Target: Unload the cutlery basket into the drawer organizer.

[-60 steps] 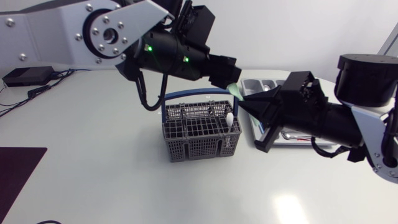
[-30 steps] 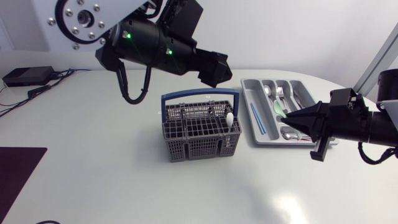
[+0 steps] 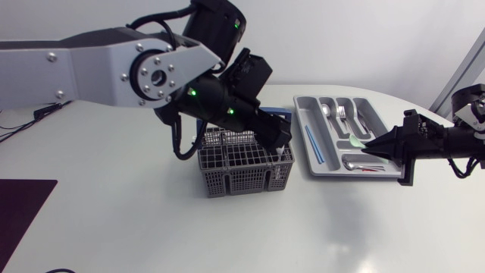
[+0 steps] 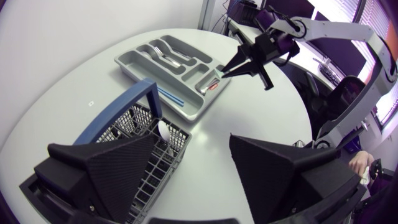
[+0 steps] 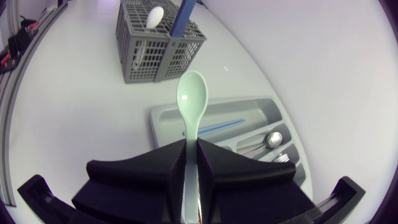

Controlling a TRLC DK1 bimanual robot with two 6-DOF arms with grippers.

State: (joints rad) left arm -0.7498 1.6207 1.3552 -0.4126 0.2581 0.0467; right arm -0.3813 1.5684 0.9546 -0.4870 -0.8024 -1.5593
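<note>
The right pincer (image 5: 191, 143) is closed on the handle of a pale green spoon (image 5: 189, 98), with a finger pressed to each side and the bowl sticking out ahead of the tips. In the head view this arm enters from 3 o'clock and points toward 9 o'clock. The spoon's bowl sits over the right-hand side of the grey drawer organizer (image 3: 302, 103), though whether it touches the tray cannot be told. The left pincer (image 4: 194, 140) stands wide open with nothing between its fingers. It hangs over the right-hand end of the dark cutlery basket (image 3: 239, 168), one finger above the basket grid and the other above bare bench (image 3: 151, 227). A white spoon (image 4: 163, 129) stands upright in the basket's corner compartment next to the blue handle (image 4: 124, 104) (the left arm hides much of that handle from above). The organizer lies at 3 o'clock from the basket, just apart from it. It holds two thin blue sticks (image 3: 313, 142) in its left slot, with metal spoons (image 3: 325, 111) and forks (image 3: 342, 114) in the far slots. More metal cutlery (image 3: 355, 162) lies in the near cross slot. A dark mat (image 3: 23, 206) lies at 8 o'clock on the bench, well apart.
</note>
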